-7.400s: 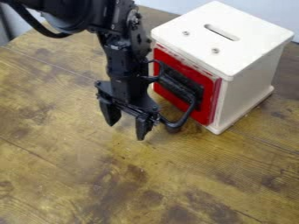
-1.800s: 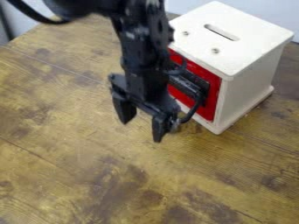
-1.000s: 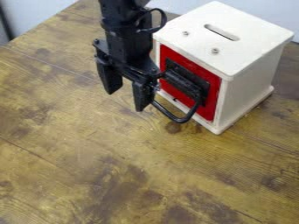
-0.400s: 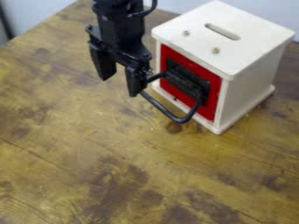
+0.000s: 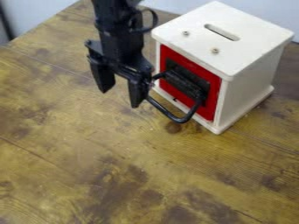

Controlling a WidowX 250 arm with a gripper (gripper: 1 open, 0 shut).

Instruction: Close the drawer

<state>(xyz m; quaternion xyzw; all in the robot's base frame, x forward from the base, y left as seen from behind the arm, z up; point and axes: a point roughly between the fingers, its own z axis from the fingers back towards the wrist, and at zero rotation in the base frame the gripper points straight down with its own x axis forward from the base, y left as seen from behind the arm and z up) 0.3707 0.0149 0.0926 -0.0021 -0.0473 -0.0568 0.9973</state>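
Black gripper (image 5: pixel 121 86) pointing down, fingers spread and empty, just left of the red drawer (image 5: pixel 183 80) (loop handle (image 5: pixel 170 109) alongside), wooden table (image 5: pixel 82 166).

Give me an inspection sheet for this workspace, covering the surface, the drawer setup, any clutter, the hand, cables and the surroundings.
Surface: worn wooden table, stained and scratched, bare in front.
Job's things: red drawer with a black front plate sits in the white cabinet; its black loop handle hangs down toward the table. Whether it is fully pushed in cannot be told.
Clutter: nothing seen.
Hand: the hand points down just left of the drawer front, fingers spread, holding nothing; one finger is close to the handle, contact unclear.
Cables: a black one loops beside the arm near the wrist.
Surroundings: pale background beyond the table's far edge, top left; nothing else seen.
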